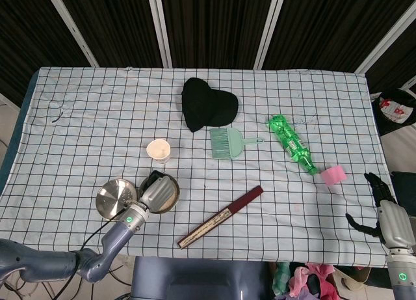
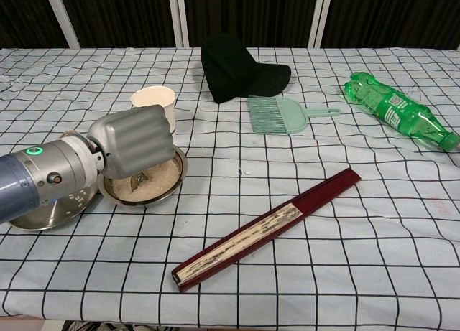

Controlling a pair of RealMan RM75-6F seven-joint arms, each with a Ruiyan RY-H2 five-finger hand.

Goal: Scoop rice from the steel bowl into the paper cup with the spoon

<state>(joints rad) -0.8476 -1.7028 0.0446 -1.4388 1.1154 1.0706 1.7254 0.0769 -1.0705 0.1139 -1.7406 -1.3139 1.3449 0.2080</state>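
Note:
The steel bowl [image 2: 167, 186] of rice stands at the near left of the table, also seen from above as the bowl [image 1: 174, 194]. My left hand [image 2: 134, 139] hovers over it, fingers curled down around the spoon [image 2: 136, 179], whose tip pokes into the rice under the palm. The grip itself is hidden by the back of the hand [image 1: 156, 192]. Just behind the bowl stands the white paper cup [image 2: 153, 99] [image 1: 158, 150], upright, apart from the hand. My right hand [image 1: 385, 212] hangs off the table's right edge with fingers apart, holding nothing.
A flat steel dish [image 2: 39, 209] with stray rice grains lies left of the bowl. A dark red folded fan [image 2: 267, 227] lies in front, a green dustpan brush [image 2: 279, 115], black cap [image 2: 233, 67] and green bottle [image 2: 395, 117] further back. A pink block [image 1: 333, 175] sits near the right edge.

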